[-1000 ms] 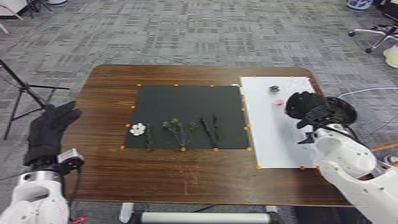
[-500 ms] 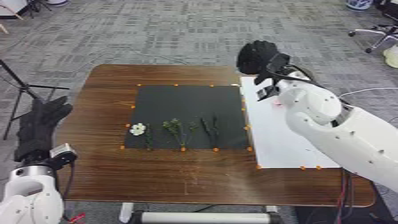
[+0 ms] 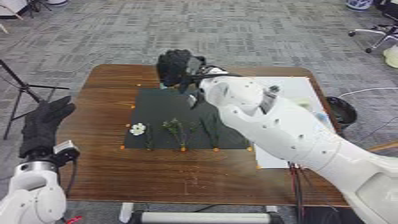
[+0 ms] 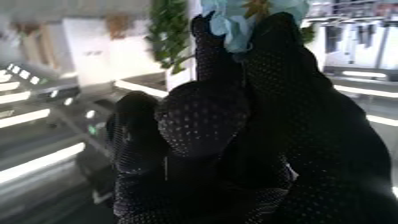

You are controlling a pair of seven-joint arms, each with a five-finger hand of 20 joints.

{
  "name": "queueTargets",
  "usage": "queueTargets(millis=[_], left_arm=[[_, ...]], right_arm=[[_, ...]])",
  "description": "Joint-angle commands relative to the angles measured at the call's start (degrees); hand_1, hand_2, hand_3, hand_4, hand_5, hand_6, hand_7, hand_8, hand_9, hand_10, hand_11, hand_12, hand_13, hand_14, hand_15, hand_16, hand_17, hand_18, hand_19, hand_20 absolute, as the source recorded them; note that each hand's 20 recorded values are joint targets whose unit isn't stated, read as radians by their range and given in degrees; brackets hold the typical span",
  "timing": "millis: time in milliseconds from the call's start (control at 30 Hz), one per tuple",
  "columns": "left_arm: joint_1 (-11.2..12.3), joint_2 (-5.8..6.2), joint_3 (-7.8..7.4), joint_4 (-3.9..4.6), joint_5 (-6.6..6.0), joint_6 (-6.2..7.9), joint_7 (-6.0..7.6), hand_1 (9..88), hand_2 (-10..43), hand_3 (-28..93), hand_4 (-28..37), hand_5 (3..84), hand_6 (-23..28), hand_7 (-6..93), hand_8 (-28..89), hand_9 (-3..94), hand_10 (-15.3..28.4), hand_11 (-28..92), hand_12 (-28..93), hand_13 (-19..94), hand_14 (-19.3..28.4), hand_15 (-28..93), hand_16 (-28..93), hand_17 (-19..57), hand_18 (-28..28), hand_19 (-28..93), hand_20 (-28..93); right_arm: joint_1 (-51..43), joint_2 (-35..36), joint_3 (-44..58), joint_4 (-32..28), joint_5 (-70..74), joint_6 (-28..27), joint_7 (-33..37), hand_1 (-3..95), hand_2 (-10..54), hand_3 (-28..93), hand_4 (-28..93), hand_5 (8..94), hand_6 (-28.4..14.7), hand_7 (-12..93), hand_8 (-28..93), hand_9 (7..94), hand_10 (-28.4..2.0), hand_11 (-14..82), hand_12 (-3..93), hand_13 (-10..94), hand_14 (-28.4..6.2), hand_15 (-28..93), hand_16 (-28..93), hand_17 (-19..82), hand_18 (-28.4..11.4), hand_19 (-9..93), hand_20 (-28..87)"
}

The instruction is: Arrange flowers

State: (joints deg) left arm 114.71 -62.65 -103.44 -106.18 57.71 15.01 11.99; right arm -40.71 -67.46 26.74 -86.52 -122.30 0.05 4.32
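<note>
In the head view my right hand [image 3: 176, 67] is above the back edge of the black mat [image 3: 169, 107]. Pale blue petals [image 4: 238, 25] are pinched between the fingertips and thumb of my right hand [image 4: 204, 120] in the right wrist view, with green leaves [image 4: 167, 35] close by. On the mat's front part lie a white flower [image 3: 138, 129], a leafy green sprig [image 3: 176, 129] and dark thin stems [image 3: 209, 131]. My left hand [image 3: 44, 125] is beside the table's left edge, its fingers straight.
A white sheet [image 3: 293, 83] lies on the table's right side, partly under my right arm, with a small greyish item [image 3: 274, 89] on it. A round black container [image 3: 342, 112] stands at the table's right edge. Orange markers edge the mat. A black tripod [image 3: 24, 86] stands at the left.
My right hand has swung from beside the black container, over the back of the white sheet, leftward to the back of the mat. The left hand has shifted slightly.
</note>
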Motion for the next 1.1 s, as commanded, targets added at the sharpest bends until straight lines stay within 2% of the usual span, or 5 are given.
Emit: queueTargets(millis=[33, 367, 667, 933, 1100], left_arm=[[-0.86, 0.26, 0.64, 0.04, 0.83, -1.58, -0.35, 16.8, 34.2, 70, -28.3, 56.0, 4.5, 11.9, -8, 52.8, 15.5, 21, 12, 40, 16.5, 19, 0, 7.7, 10.9, 9, 17], [-2.42, 0.1, 2.95, 0.79, 0.25, -1.29, 0.99, 17.3, 33.7, 69, -28.3, 56.1, 4.4, 11.5, -7, 52.6, 15.3, 21, 13, 40, 16.4, 20, 0, 7.7, 10.9, 9, 17], [-2.53, -0.19, 4.08, 0.39, -0.25, -0.08, 1.52, 16.9, 33.5, 70, -28.3, 55.9, 4.6, 11.2, -7, 52.5, 15.3, 22, 13, 40, 16.5, 20, 0, 7.7, 10.9, 9, 17], [-2.35, -0.4, 4.32, -0.18, -0.32, -1.34, 1.98, 16.8, 33.3, 70, -28.3, 55.7, 4.6, 11.3, -7, 52.5, 15.4, 22, 13, 39, 16.7, 20, -1, 7.7, 10.9, 9, 17], [-2.37, -0.63, 4.1, 0.04, -0.3, -2.39, 2.25, 16.7, 33.3, 70, -28.3, 55.6, 4.6, 11.2, -7, 52.4, 15.4, 22, 12, 39, 16.7, 20, -1, 7.7, 10.9, 9, 17]], right_arm=[[-5.82, -6.32, -1.64, 0.62, -0.62, -3.49, -1.39, 60.8, -9.5, 57, -16, 78.1, 3.0, 22, 6, 87.9, -9.7, 4.2, 32.1, 87, -1.8, 59, 34, 57, -14.8, 93, 53], [-9.14, -10.81, -0.69, 5.49, -4.24, -1.13, -0.18, 60.4, -9.5, 57, -17, 78.6, 3.6, 22, 5, 87.8, -8.0, 2.8, 27.2, 88, -2.1, 59, 33, 57, -14.8, 93, 53], [-10.21, -13.54, 1.32, 10.02, -8.38, 0.08, 0.53, 59.4, -9.5, 57, -17, 79.2, 4.2, 19, 3, 86.5, -7.3, 2.4, 21.7, 90, -1.9, 58, 33, 58, -14.7, 93, 52], [-10.78, -15.27, 3.11, 12.1, -10.62, -0.5, 1.24, 59.2, -6.3, 53, -17, 76.1, 4.5, 17, 2, 82.2, -7.0, 4.7, 16.4, 91, -1.6, 56, 34, 59, -14.5, 93, 52], [-11.69, -16.26, 5.01, 12.82, -11.36, -2.42, 1.52, 60.0, -3.5, 49, -16, 74.5, 4.4, 16, 1, 80.2, -7.0, 5.5, 14.4, 91, -1.3, 56, 34, 59, -14.4, 93, 52]])
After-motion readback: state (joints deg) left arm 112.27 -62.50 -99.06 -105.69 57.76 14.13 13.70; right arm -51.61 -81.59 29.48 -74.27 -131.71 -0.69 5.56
